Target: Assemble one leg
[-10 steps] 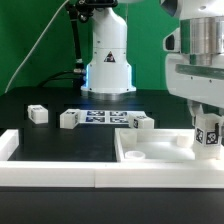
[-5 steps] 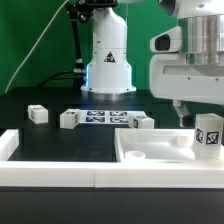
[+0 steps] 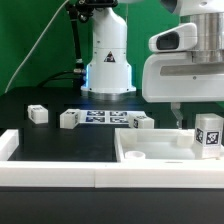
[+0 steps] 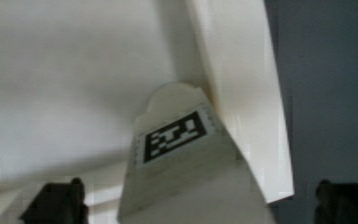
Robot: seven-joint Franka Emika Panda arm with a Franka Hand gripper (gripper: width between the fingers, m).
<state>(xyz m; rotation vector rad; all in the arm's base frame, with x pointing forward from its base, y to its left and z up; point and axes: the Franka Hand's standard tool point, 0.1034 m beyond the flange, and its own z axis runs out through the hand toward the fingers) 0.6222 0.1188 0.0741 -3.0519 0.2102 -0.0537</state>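
Note:
A white leg (image 3: 209, 135) with a black-and-white tag stands upright in the near right corner of the large white tray-like part (image 3: 150, 152). My gripper (image 3: 199, 113) hangs just above the leg and a little to the exterior view's left. One finger (image 3: 181, 118) shows beside the leg. In the wrist view the leg (image 4: 185, 150) stands between my dark fingertips (image 4: 53, 202), with a gap on each side of it. The gripper (image 4: 197, 205) is open and holds nothing.
Three more white legs lie on the black table: one (image 3: 38, 114) at the left, one (image 3: 69, 119) and one (image 3: 141, 122) at the ends of the marker board (image 3: 100, 117). The arm's base (image 3: 108, 62) stands behind. A white rim (image 3: 50, 176) runs along the front.
My gripper has opened wider and turned. The leg stays standing in the tray-like part.

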